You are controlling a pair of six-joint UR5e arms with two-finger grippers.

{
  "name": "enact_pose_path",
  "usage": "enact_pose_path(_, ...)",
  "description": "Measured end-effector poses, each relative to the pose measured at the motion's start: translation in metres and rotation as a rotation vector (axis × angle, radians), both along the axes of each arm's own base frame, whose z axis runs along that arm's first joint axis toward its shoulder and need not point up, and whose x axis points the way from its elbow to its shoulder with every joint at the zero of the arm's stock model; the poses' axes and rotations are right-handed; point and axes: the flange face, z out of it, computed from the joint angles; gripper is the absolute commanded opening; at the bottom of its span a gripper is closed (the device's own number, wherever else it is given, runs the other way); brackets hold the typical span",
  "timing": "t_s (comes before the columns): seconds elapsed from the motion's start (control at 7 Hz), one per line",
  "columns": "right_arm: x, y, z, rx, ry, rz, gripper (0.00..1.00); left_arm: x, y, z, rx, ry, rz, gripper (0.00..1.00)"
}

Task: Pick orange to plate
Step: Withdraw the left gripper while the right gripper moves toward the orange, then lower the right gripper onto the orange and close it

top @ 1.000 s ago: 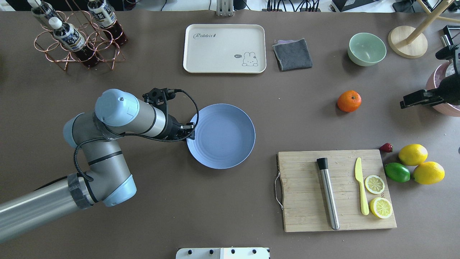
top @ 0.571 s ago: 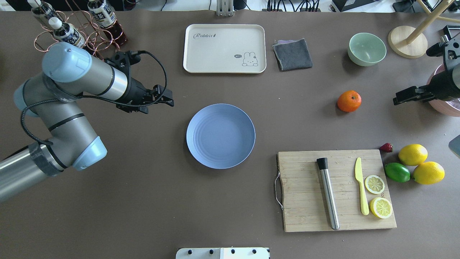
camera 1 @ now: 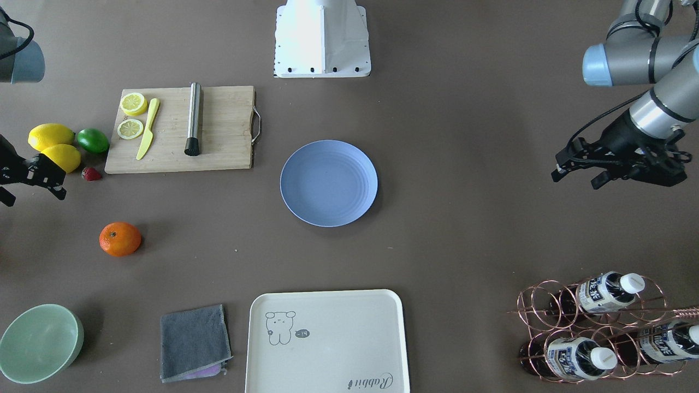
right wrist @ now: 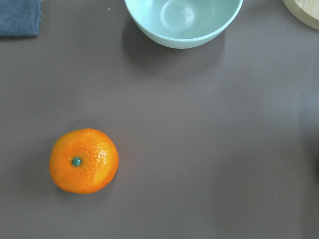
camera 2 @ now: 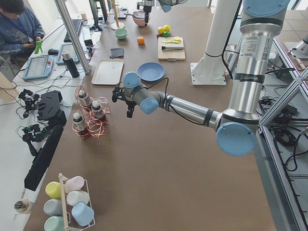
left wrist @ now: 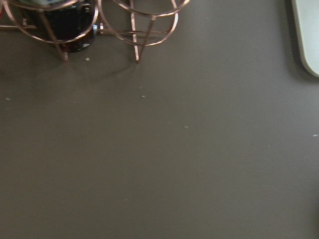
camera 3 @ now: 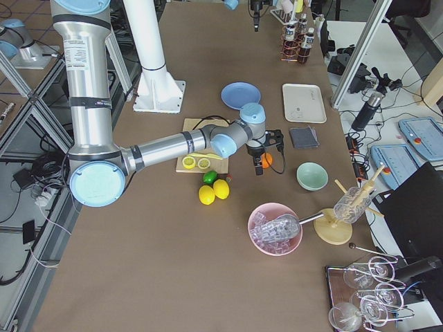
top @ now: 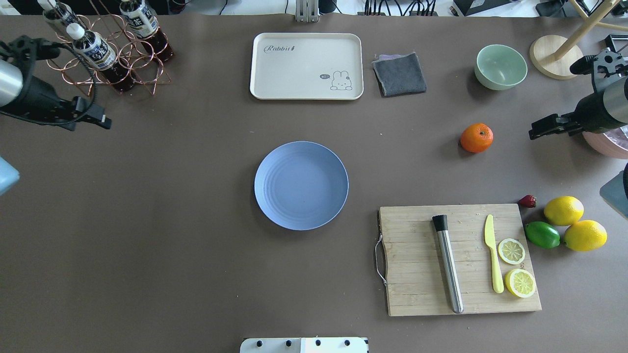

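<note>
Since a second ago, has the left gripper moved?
Yes. The left gripper has pulled off the plate's left rim, going up-left in the overhead view, now far from it.

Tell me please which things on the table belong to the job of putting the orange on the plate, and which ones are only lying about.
For the job: orange, not yet picked up; plate, empty.

Lying about: tray, cloth, bowl, cutting board with knife, metal rod and two lemon slices, two whole lemons, lime, strawberry, bottles.
</note>
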Motion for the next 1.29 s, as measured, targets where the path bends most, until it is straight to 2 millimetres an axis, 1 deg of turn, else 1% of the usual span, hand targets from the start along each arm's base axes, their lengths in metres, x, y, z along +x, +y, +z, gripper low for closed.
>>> enact_pose_path(0.14, -0.001, -0.001, 0.001, -0.002, 0.002, -0.001, 1.00, -0.056, 0.012, 0.043, 0.042, -0.070, 0.047, 0.98)
enact_pose_path(0.29, -0.002, -0.002, 0.000, -0.001, 0.002, -0.002, 1.00, -0.106, 0.022, 0.075, 0.068, -0.125, 0.091, 0.98)
enact_pose_path(0.43, -0.007, -0.008, -0.004, 0.000, 0.000, -0.004, 0.99, -0.156, 0.031, 0.101, 0.077, -0.162, 0.130, 0.98)
enact_pose_path(0.57, -0.016, -0.022, -0.007, -0.002, -0.002, -0.009, 0.99, -0.192, 0.042, 0.118, 0.071, -0.173, 0.158, 0.98)
enact_pose_path(0.71, -0.032, -0.045, -0.010, -0.008, -0.001, -0.015, 0.99, -0.211, 0.054, 0.132, 0.053, -0.170, 0.171, 0.98)
enact_pose_path(0.86, -0.051, -0.067, -0.015, -0.020, 0.005, -0.023, 0.99, -0.219, 0.065, 0.144, 0.034, -0.165, 0.174, 0.98)
enact_pose_path(1.0, -0.068, -0.082, -0.026, -0.035, 0.013, -0.033, 0.99, -0.223, 0.072, 0.150, 0.025, -0.163, 0.174, 0.98)
enact_pose_path(1.14, -0.088, -0.089, -0.041, -0.060, 0.016, -0.037, 0.99, -0.224, 0.075, 0.152, 0.022, -0.162, 0.173, 0.98)
enact_pose_path(1.29, -0.111, -0.089, -0.050, -0.088, 0.014, -0.039, 0.99, -0.224, 0.076, 0.152, 0.028, -0.162, 0.172, 0.98)
